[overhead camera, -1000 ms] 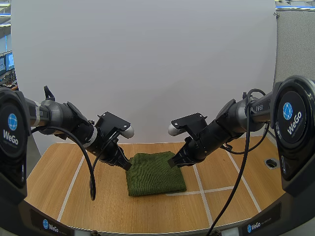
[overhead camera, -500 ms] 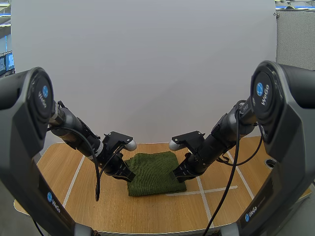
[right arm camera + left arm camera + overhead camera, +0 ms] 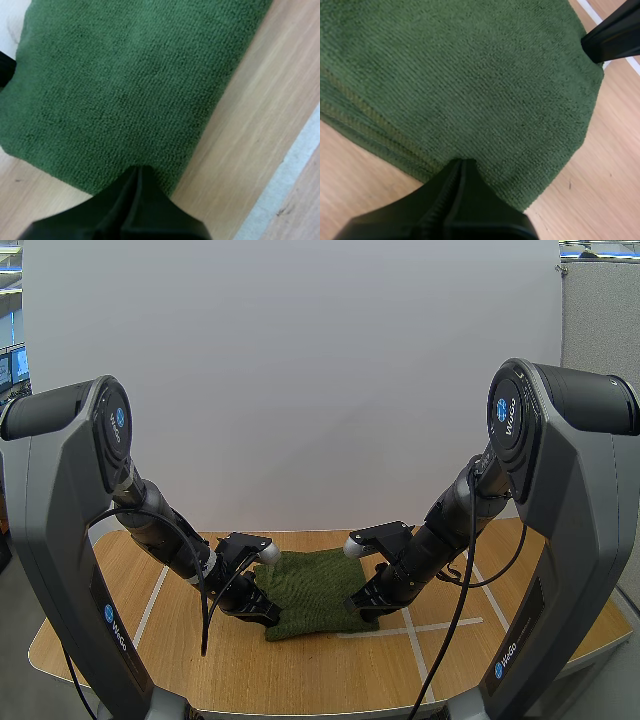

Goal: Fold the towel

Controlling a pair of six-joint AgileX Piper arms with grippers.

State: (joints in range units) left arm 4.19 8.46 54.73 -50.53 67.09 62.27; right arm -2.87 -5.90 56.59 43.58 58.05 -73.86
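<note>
Green towel (image 3: 318, 588) is touched at its near edge by left gripper (image 3: 462, 164) and right gripper (image 3: 138, 171), both closed empty, so layers could get dragged askew if tips are slid.

The towel (image 3: 315, 590) lies on the table (image 3: 330, 675), left hand (image 3: 270, 617) at its left edge, right hand (image 3: 356, 605) opposite.

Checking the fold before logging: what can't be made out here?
High view: towel layer count, too small.
Left wrist view: towel edge beneath the left end effector, hidden by it.
Right wrist view: same beneath the right end effector; towel's far side cut off by the frame.
</note>
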